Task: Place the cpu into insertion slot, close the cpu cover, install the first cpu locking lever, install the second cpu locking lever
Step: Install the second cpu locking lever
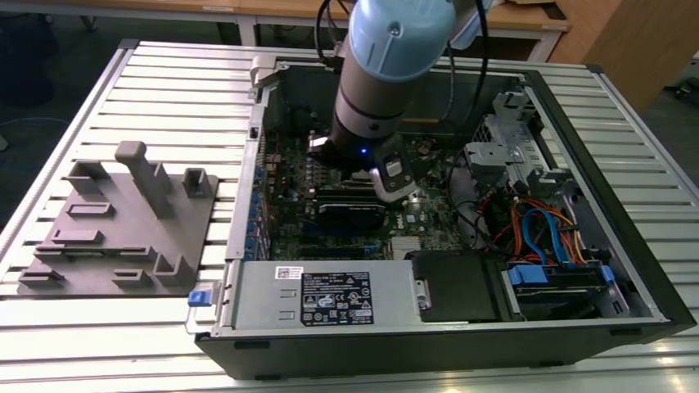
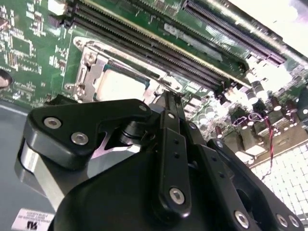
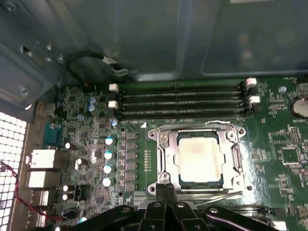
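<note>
Starting at exterior view's left: grey fixture block (image 1: 120, 225) w/ upright pegs on slatted bench (image 1: 164, 82), well apart from open PC case (image 1: 459, 327). Next, silver power supply (image 1: 327, 296) along case's near edge, green motherboard (image 1: 286, 221) behind it. Over the board, arm (image 1: 382, 74) pointing down, wrist deep in the case; hand (image 1: 385, 190) low over the board. Further toward exterior view's right: drive cage (image 1: 497, 151), orange and blue cables (image 1: 541, 229).

In first wrist view: capacitors (image 3: 108, 155) beside the socket area, four long memory slots (image 3: 180, 102) past it. Cpu (image 3: 199, 159) seated flat in insertion slot (image 3: 169, 159), silver-tan top exposed. Cpu cover (image 3: 230, 129) framing the chip, lying down around it as far as can be seen. Hand (image 3: 166, 190) w/ fingertips drawn together, nothing between them, tip right at socket's near edge, just beside the cpu, not on it.

In second wrist view: cpu (image 2: 122, 86) and metal frame just beyond hand (image 2: 168, 103), fingers (image 2: 169, 120) pressed together, tip at frame's edge.
</note>
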{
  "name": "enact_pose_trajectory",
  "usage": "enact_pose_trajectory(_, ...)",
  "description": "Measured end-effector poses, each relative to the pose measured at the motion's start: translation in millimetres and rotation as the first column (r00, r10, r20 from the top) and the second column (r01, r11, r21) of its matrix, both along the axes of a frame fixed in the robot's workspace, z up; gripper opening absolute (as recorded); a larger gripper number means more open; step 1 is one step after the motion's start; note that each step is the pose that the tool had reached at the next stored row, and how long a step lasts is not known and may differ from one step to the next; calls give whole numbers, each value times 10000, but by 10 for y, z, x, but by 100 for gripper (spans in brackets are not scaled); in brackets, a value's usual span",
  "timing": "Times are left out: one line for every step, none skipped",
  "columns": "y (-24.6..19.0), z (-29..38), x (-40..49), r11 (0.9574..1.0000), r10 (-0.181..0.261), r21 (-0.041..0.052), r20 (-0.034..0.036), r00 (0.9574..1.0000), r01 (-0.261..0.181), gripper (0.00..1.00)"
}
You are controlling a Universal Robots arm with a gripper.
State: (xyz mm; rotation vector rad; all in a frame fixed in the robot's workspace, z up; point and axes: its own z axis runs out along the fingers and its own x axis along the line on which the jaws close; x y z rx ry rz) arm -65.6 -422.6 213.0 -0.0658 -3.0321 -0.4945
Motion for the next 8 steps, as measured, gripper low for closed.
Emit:
enact_pose_trajectory(-5, -1, 0, 9999, -1, 146, 0, 10000, 1, 10)
enact_pose_trajectory(-7, -2, 0, 9995, -4, 318, 2, 10000, 3, 10)
enact_pose_trajectory(-10, -1, 0, 9988, -6, 482, 0, 10000, 6, 10)
enact_pose_trajectory(-10, -2, 0, 9981, -9, 609, 1, 10000, 9, 10)
enact_pose_trajectory(-10, -2, -1, 9978, -11, 660, 0, 10000, 11, 10)
enact_pose_trajectory(-10, -1, -1, 9977, -11, 673, 1, 10000, 11, 10)
enact_pose_trajectory(-10, -2, 0, 9977, -11, 678, 0, 10000, 11, 10)
enact_pose_trajectory(-10, -2, 0, 9977, -10, 680, 0, 10000, 10, 10)
